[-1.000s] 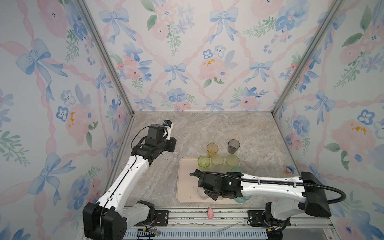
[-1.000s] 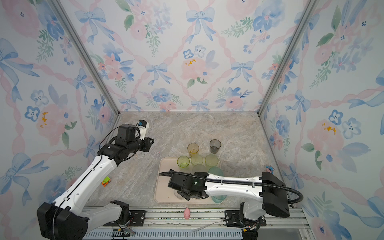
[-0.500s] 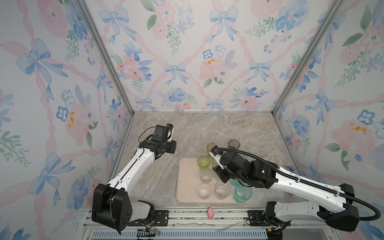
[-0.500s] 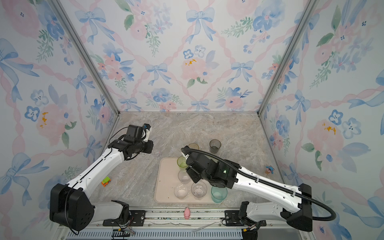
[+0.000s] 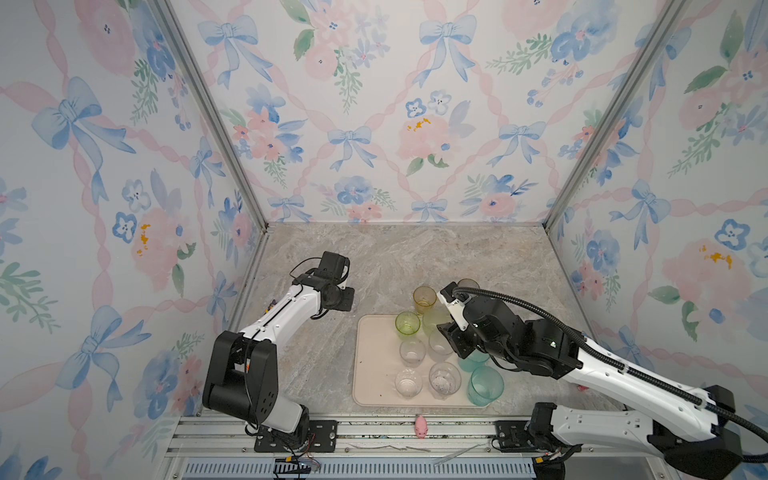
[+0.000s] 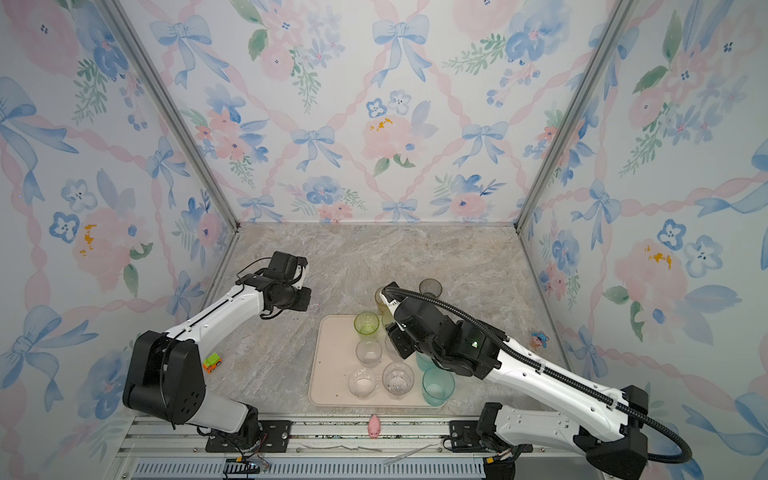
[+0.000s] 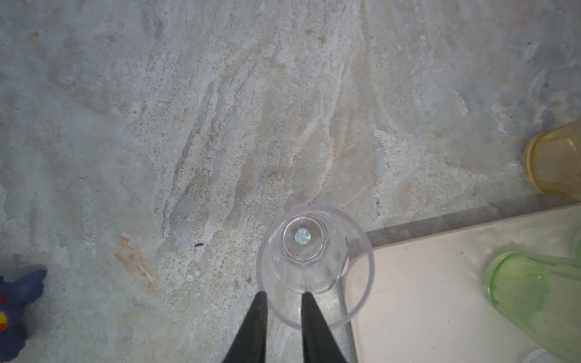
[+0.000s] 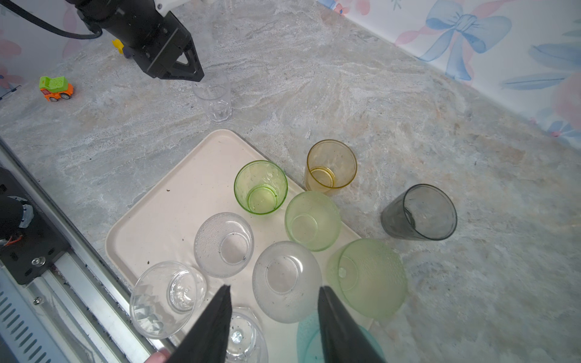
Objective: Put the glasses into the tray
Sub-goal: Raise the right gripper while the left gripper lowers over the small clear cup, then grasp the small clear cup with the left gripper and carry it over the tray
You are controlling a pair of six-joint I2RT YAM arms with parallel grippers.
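The cream tray (image 5: 374, 374) (image 8: 163, 220) holds several glasses: a bright green one (image 8: 261, 187), two pale green ones (image 8: 312, 220), two frosted ones (image 8: 224, 245) (image 8: 286, 281), clear ones (image 8: 166, 301) and teal ones (image 5: 485, 384). An amber glass (image 5: 424, 298) (image 8: 330, 166) and a smoky grey glass (image 8: 418, 213) stand on the table beyond the tray. A clear glass (image 7: 314, 267) (image 8: 215, 100) stands by the tray's far left corner. My left gripper (image 7: 283, 295) (image 5: 345, 298) has one finger inside its rim and one outside, close together. My right gripper (image 8: 275, 287) (image 5: 453, 340) hangs open over the tray, holding nothing.
A green and orange toy truck (image 6: 212, 362) (image 8: 56, 88) lies on the table at the left. A dark blue figurine (image 7: 15, 311) sits near the left gripper. A pink pig (image 5: 422, 427) rests on the front rail. A small blue figurine (image 6: 539, 338) sits by the right wall.
My right gripper has risen from the tray's front to its back right, with its jaws wider. My left gripper has come down to the clear glass, with its jaws narrower.
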